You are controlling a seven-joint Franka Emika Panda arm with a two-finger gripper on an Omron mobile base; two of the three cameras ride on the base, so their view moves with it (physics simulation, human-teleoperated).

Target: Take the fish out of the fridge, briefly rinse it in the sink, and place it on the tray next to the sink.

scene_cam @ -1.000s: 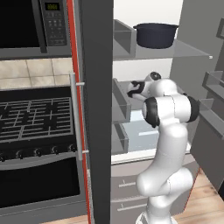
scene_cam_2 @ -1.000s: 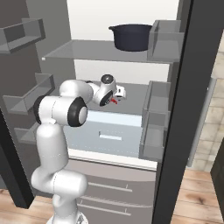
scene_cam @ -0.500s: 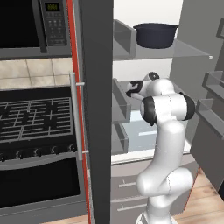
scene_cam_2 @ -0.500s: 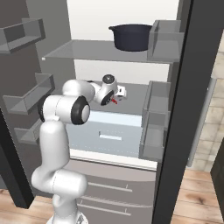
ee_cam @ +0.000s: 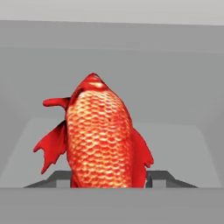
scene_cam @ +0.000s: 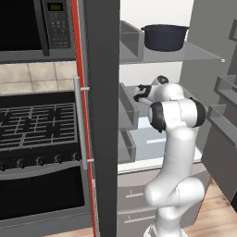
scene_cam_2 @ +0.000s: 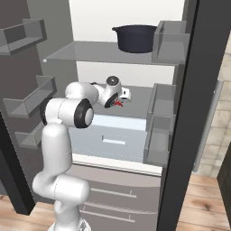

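Left base view
Fridge [scene_cam: 104, 115]: tall and dark grey, its door swung open, white inside.
Pot [scene_cam: 165, 37]: dark and round, on the top glass shelf of the fridge.
Stove [scene_cam: 37, 125]: black, just left of the fridge, with a microwave [scene_cam: 39, 25] above it.
Gripper [scene_cam: 141, 94]: reaches into the fridge over the middle shelf, under the pot. I cannot tell from here if it is open or closed.
Door bins [scene_cam: 127, 109]: grey, on the fridge door, just left of the gripper.

Right base view
Fridge [scene_cam_2: 135, 76]: open, with the pot [scene_cam_2: 137, 37] on the top shelf.
Gripper [scene_cam_2: 121, 97]: inside the fridge, just above the middle shelf, below the pot.
Fish [scene_cam_2: 118, 103]: a tiny bit of red shows at the gripper, over the middle shelf of the fridge.
Drawer [scene_cam_2: 113, 137]: pale blue-grey, in the fridge under the middle shelf.
Door bins [scene_cam_2: 164, 122]: grey, at the right side of the fridge.

Hand view
Fish [ee_cam: 99, 140]: big and red-orange with shiny scales and red fins. It stands between the two fingertips, in front of the grey back wall of the fridge.
Fingertips [ee_cam: 158, 178]: dark, one on each side of the fish.
Gripper [ee_cam: 105, 180]: open around the fish.
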